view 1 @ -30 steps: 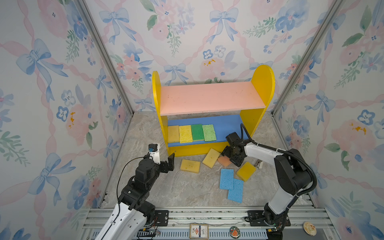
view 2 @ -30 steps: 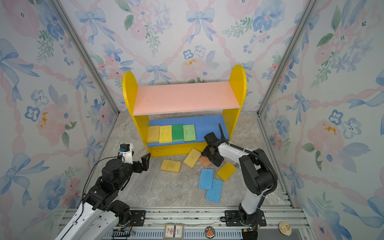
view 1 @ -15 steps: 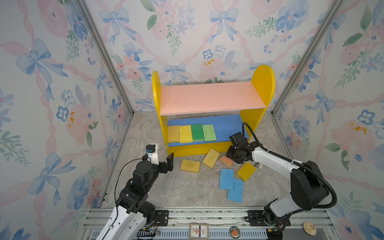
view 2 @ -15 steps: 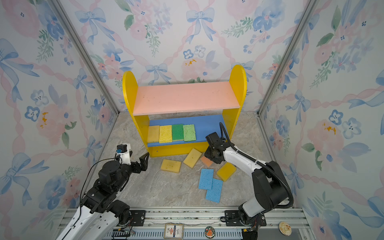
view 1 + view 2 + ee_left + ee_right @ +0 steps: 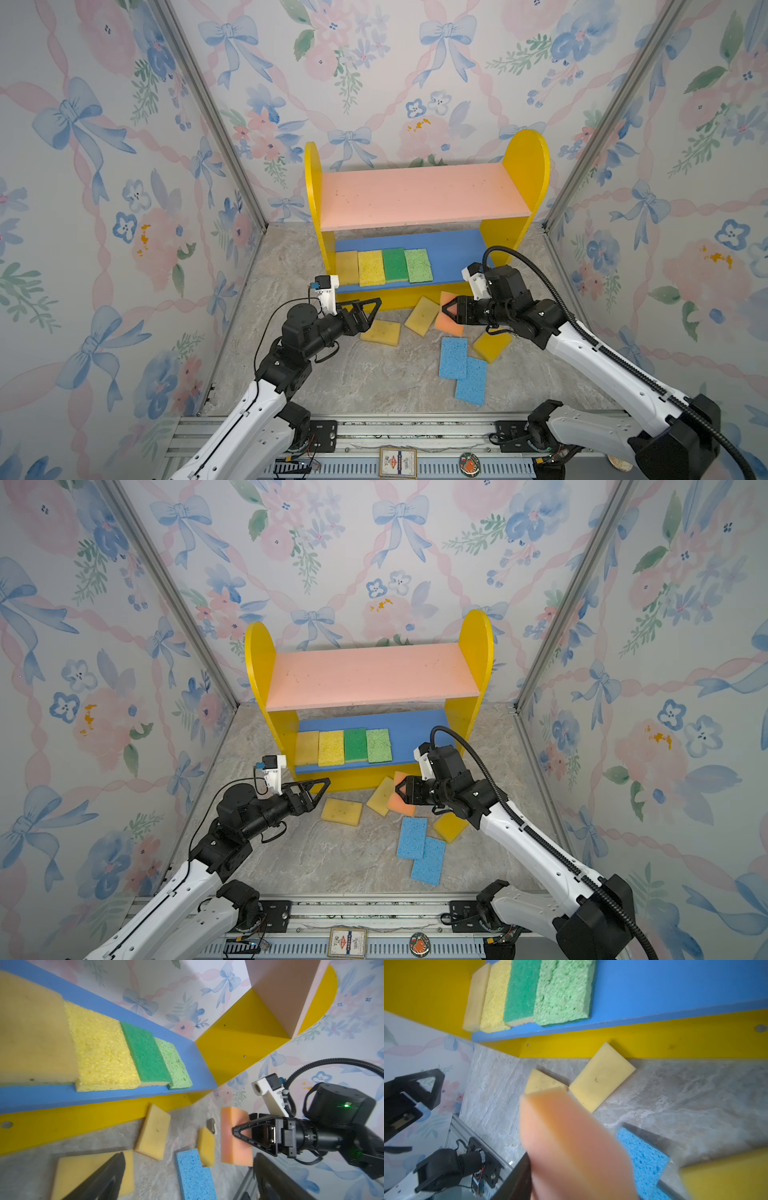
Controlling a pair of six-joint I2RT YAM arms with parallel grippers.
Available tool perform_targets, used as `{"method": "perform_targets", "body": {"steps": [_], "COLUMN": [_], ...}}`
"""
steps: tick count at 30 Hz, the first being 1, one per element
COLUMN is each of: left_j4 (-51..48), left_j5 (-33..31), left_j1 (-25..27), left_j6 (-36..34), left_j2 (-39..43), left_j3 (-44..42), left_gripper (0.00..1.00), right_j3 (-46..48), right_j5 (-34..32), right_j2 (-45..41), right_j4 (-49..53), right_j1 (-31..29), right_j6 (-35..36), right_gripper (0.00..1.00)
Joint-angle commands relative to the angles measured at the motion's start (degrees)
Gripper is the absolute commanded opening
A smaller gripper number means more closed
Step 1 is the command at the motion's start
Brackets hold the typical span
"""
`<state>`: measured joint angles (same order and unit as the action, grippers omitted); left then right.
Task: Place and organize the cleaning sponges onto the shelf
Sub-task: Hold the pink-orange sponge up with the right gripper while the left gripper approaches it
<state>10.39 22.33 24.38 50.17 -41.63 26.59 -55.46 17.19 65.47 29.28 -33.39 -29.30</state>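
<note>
In both top views the shelf [image 5: 515,187] stands at 12 o'clock on the counter [image 5: 374,390], against the back wall. Its pink upper board [image 5: 419,199] lies open. On the blue lower board [image 5: 455,253] a row of four sponges [image 5: 392,265] fills the 9 o'clock half, with open room toward 3 o'clock. The right gripper [image 5: 446,311] is clamped on the orange sponge [image 5: 449,328] just off the shelf's front edge, among three yellow sponges [image 5: 381,332] and two overlapping blue sponges [image 5: 454,357]. The left gripper [image 5: 371,314], jaws wide, hovers at their 9 o'clock. Bare marbled counter runs toward 6 and 9 o'clock. In the left wrist view the orange sponge stands upright in the right gripper, and the left gripper's fingers [image 5: 99,1178] are spread apart. In the right wrist view the sponge blurs close up. Floral walls [image 5: 124,208] enclose three sides.
</note>
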Motion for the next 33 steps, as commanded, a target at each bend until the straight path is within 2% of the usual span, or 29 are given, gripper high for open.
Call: {"method": "perform_targets", "body": {"steps": [1,7,11,21,33], "left_j4": [15.88,16.46,17.06,20.49,21.23], "left_j5": [9.64,9.67,9.73,10.22,7.72], "left_j1": [0.58,3.14,4.09,6.71,12.52], "left_j6": [11.98,11.89,12.03,13.37,13.25], "left_j2": [-2.97,-5.05,-5.91,-9.61,-12.74], "left_j3": [-2.79,-1.51,-1.09,-0.08,2.16], "left_gripper": [0.98,0.98,0.98,0.96,0.77], "right_j3": [-1.00,-0.97,-1.56,-5.06,-6.91], "right_j5": [10.63,22.00,24.51,25.79,25.37], "right_j2": [-0.46,1.61,3.07,5.80,7.83], "right_j4": [-0.95,-7.42,-10.32,-10.69,-10.22], "right_j1": [-0.50,-0.87,-2.13,-6.28,-9.15], "right_j6": [6.00,5.00,4.39,4.71,5.04], "right_gripper": [0.50,0.49,0.49,0.49,0.49]}}
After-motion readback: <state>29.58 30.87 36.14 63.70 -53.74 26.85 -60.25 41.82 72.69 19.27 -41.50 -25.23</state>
